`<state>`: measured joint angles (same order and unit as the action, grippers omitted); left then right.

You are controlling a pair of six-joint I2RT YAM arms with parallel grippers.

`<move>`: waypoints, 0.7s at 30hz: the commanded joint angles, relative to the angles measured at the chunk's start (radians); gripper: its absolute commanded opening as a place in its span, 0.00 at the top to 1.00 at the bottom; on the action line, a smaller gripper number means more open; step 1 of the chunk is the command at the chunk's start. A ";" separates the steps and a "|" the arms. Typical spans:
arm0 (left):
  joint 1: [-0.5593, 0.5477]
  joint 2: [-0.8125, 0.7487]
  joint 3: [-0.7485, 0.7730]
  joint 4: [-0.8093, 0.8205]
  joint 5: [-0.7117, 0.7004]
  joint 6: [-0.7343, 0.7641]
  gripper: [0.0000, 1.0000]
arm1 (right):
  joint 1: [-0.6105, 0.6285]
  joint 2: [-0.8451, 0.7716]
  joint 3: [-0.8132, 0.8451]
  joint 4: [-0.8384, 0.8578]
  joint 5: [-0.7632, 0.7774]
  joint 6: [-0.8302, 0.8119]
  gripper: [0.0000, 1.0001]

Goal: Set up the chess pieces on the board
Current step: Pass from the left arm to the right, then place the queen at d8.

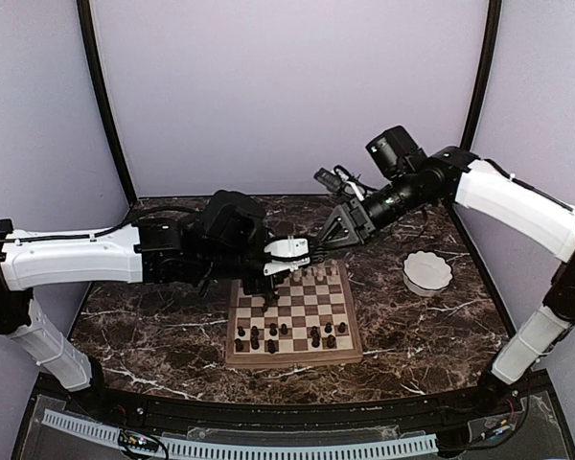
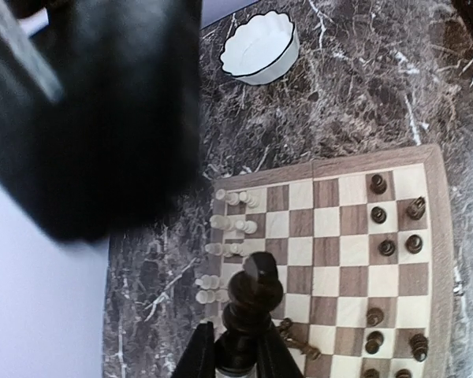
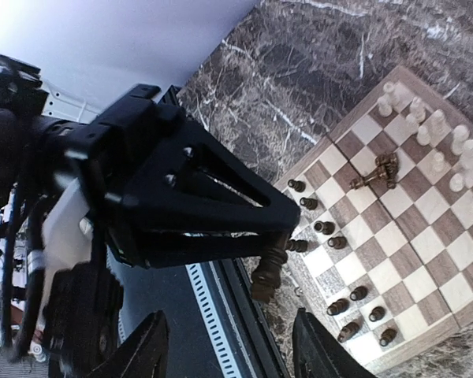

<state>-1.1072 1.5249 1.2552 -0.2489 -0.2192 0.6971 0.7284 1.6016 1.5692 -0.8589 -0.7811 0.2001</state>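
1. The dark brown pieces point(image 1: 273, 333) stand in the two near rows of the board point(image 1: 292, 360), with gaps that look widest around the middle. One of those bare squares is the likely target.
2. The left gripper point(image 2: 236, 346) hangs over the far-left part of the board. Its fingers point(image 2: 199, 356) are closed tight on the stem of one dark piece point(image 2: 254, 291), which is tilted well over and clear of the squares. Carry it toward the near rows while it is high, and lower it only once it is over a free square.
3. Turn it vertical on the way down. Its neighbours stand close, so a tilted base could knock one over.
4. Toppled dark pieces point(image 3: 378, 169) lie in the middle of the board, so keep the path away from them.
5. The cream pieces point(image 1: 311, 273) crowd the far rows just beside the grip, so move away from them first.
6. The right gripper point(image 3: 227, 315) is spread wide and holds nothing. It sits close to the left one, so it should back off toward the far right, near the white bowl point(image 1: 427, 272).
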 commanded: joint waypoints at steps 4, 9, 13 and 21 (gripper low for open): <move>0.037 -0.088 0.004 -0.098 0.354 -0.454 1.00 | -0.045 -0.177 -0.125 0.175 0.134 0.060 0.43; 0.133 -0.141 -0.058 -0.015 0.532 -0.669 1.00 | -0.004 -0.254 -0.179 0.236 0.170 0.026 0.39; 0.192 -0.176 -0.125 0.068 0.652 -0.738 1.00 | 0.073 -0.221 -0.154 0.213 0.211 -0.018 0.39; 0.209 -0.156 -0.131 0.097 0.722 -0.724 0.99 | 0.135 -0.129 -0.082 0.239 0.252 -0.043 0.39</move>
<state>-0.9058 1.3785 1.1450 -0.2096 0.4191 -0.0029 0.8570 1.4441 1.4399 -0.6750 -0.5682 0.1795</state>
